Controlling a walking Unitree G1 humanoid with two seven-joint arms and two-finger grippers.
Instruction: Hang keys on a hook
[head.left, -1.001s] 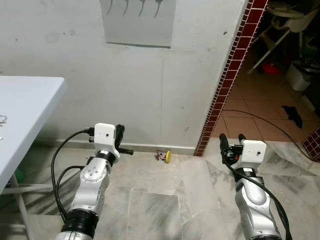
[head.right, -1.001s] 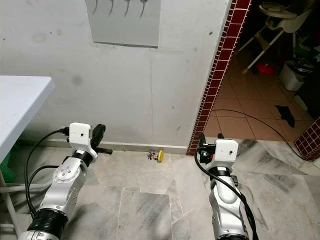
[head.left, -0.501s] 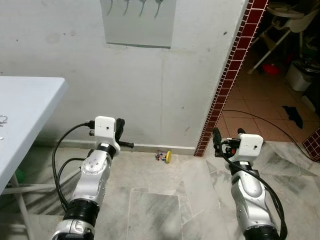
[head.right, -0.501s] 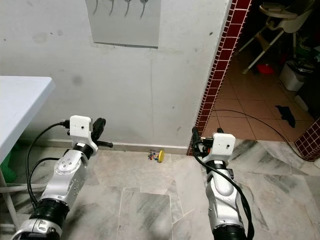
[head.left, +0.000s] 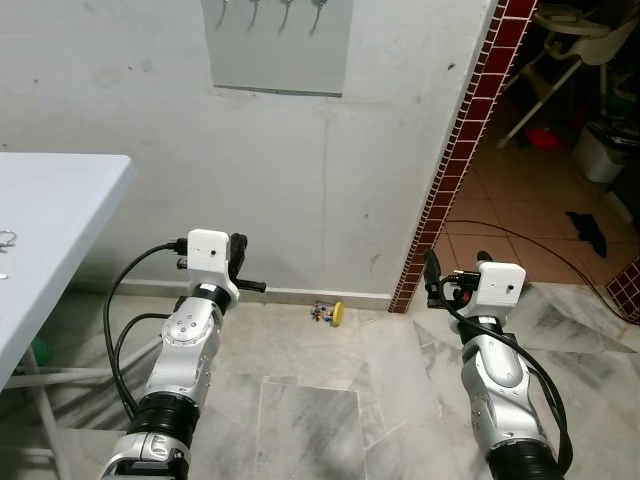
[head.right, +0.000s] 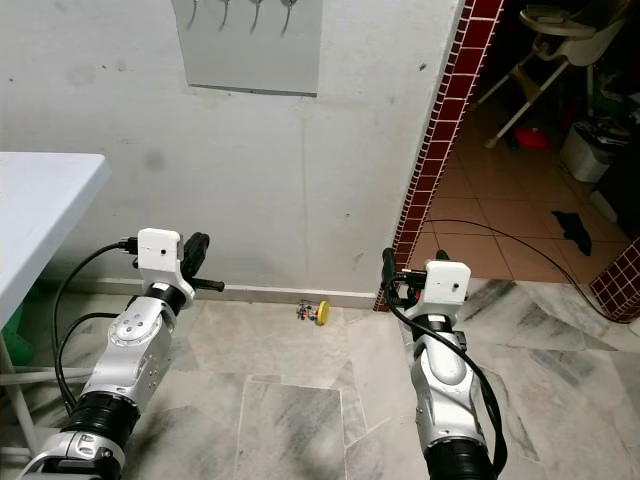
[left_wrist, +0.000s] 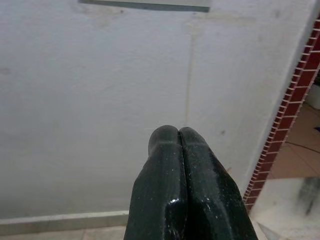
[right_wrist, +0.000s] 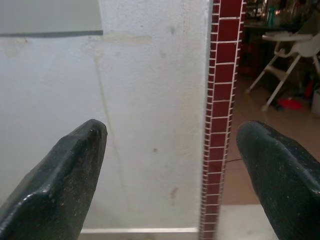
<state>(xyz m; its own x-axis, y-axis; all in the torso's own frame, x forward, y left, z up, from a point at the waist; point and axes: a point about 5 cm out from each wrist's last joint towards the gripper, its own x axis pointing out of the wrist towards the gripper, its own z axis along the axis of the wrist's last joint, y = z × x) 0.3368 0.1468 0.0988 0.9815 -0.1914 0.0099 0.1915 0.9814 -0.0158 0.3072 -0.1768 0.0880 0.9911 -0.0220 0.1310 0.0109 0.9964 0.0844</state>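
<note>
- Table: your white table edge sits well to the left, against the pale wall, with the keys lying on its top near the picture's edge.
- Left gripper: you have it raised above the floor, right of the keys; in the left wrist view its two black fingers are pressed together with nothing between them, pointing at the wall.
- Hooks: a row of metal hooks hangs on a grey board high on the wall, above the keys and to their right; none of them carries anything that you can see.
- Keys: the bunch lies on the white table at the picture's left edge, left of your two arms and apart from both.
- Right gripper: you hold it up to the right of the keys, close to the red-tiled wall edge; its fingers stand wide apart and empty.
- Doorway: right of that tiled edge, well away from the keys, you see a terracotta floor, a black cable and a white high chair.
</note>
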